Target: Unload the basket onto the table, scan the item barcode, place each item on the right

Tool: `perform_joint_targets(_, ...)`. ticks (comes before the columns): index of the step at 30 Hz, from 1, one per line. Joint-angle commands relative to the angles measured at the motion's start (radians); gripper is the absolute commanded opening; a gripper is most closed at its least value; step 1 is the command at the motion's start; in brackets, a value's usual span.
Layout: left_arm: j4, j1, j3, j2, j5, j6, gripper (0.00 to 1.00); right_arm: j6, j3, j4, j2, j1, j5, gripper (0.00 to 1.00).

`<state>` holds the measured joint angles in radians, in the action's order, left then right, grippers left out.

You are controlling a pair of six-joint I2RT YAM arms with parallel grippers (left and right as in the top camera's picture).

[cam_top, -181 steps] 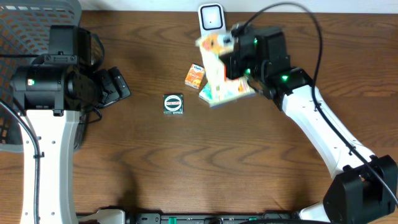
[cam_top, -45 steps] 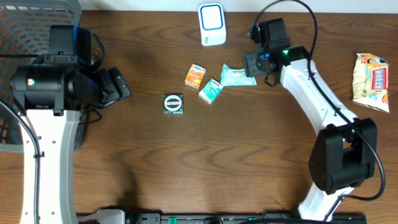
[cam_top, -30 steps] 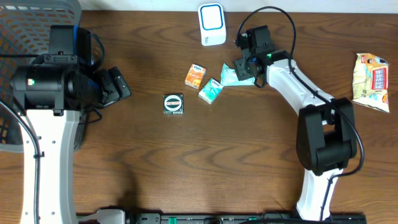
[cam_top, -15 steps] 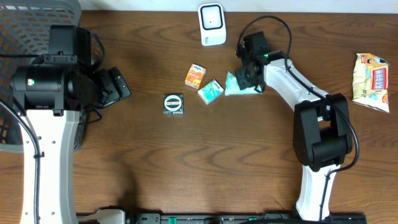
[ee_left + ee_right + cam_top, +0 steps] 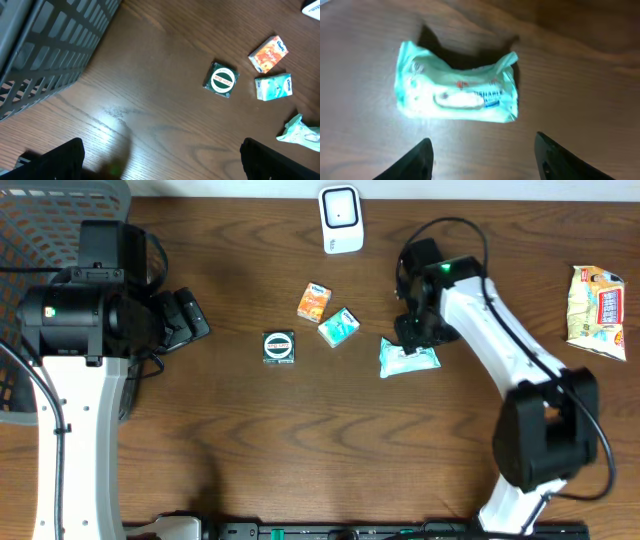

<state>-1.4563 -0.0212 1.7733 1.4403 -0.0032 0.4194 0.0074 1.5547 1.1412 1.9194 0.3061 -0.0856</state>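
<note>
Just above pack (image 5: pixel 455 95) lying on table (image 5: pixel 575 60), right gripper (image 5: pixel 486 159) hovers, jaws apart, gripping nothing; left gripper (image 5: pixel 162 162) wide open, empty, near basket (image 5: pixel 50 45)

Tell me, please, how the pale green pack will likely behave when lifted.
The pale green pack looks crinkled at its ends, so it probably flexes rather than stays stiff. Its smooth film may be slippery. Lying flat, it seems unlikely to roll.
</note>
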Motion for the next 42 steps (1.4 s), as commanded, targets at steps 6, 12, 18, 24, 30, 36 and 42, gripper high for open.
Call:
perform_joint_targets(6, -0.002, 0.005, -0.002, 0.003, -0.008, 0.004, 0.98, -0.188, -0.032, 0.044, -0.007, 0.071, 0.117, 0.55)
perform_joint_targets(12, -0.002, 0.005, -0.002, 0.003, -0.008, 0.004, 0.98, -0.067, -0.097, 0.008, -0.006, 0.089, 0.035, 0.41)
perform_joint_targets(18, -0.002, 0.005, -0.002, 0.003, -0.008, 0.004, 0.98, -0.012, -0.185, -0.03, -0.006, 0.082, 0.076, 0.13)
perform_joint_targets(24, -0.002, 0.005, -0.002, 0.003, -0.008, 0.004, 0.97, 0.031, -0.244, -0.16, -0.006, 0.082, 0.175, 0.01)
perform_joint_targets(30, -0.002, 0.005, -0.002, 0.003, -0.008, 0.004, 0.98, 0.086, -0.293, -0.284, -0.006, 0.083, 0.174, 0.01)
perform_joint_targets(36, -0.002, 0.005, -0.002, 0.003, -0.008, 0.004, 0.98, 0.086, -0.307, -0.219, -0.005, 0.081, 0.167, 0.01)
perform_joint_targets(42, -0.002, 0.005, -0.002, 0.003, -0.008, 0.004, 0.97, 0.086, -0.307, -0.246, -0.005, 0.081, 0.167, 0.01)
